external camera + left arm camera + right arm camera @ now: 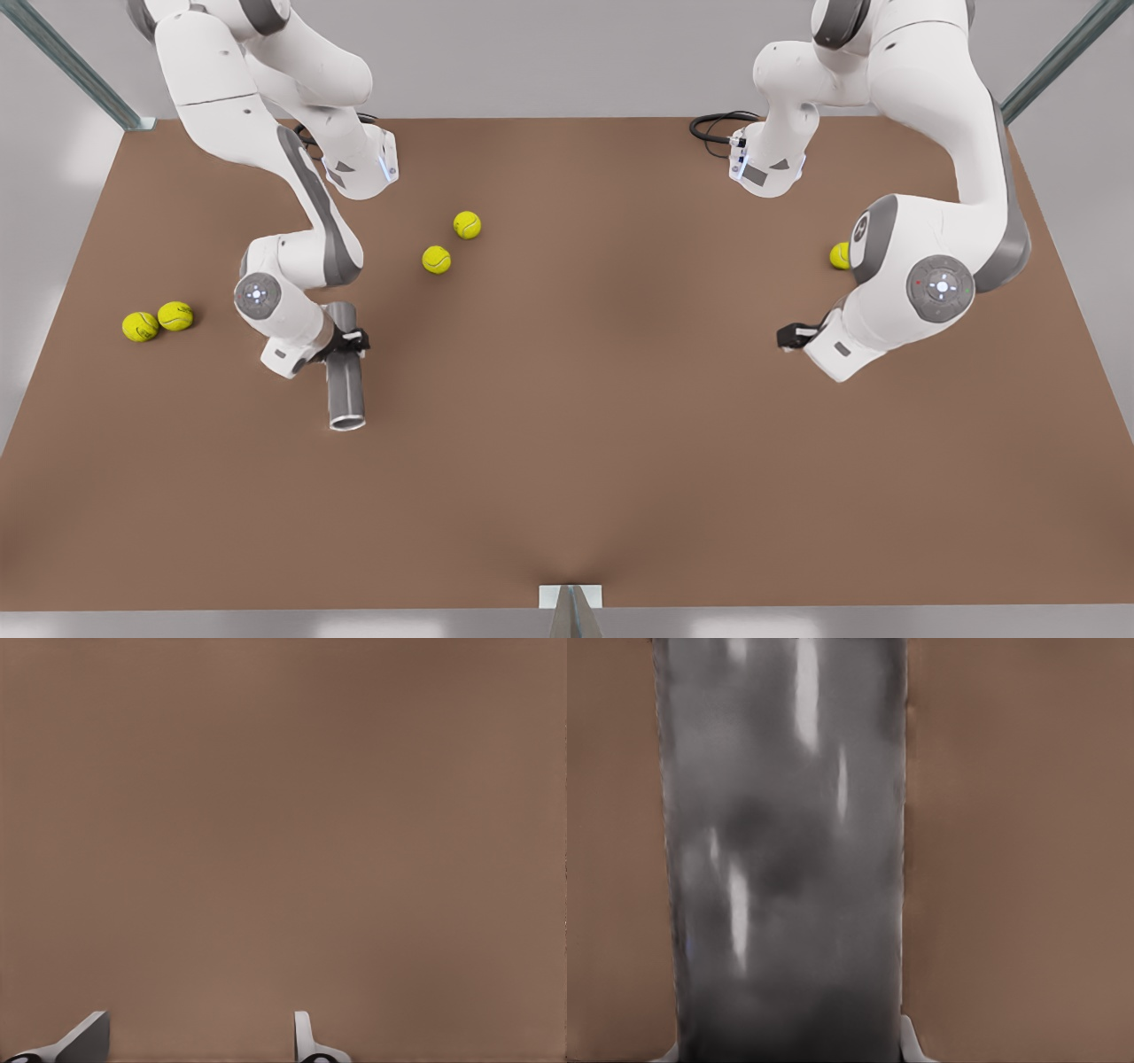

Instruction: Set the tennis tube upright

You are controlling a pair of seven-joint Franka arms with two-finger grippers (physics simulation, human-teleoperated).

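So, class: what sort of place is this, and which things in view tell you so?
Probably a simulated robot test bench, not a real room: a bare brown table, metal frame posts at its corners, and the right gripper clamped around a grey tennis tube among scattered tennis balls.

You get soft, even light from above, and nothing looks dark. The brown table [620,425] is a bit darker in the middle. Small, faint shadows sit under the tennis balls [436,260]. White shiny streaks run down the tennis tube [784,859], and up close it looks smudgy and blurred.
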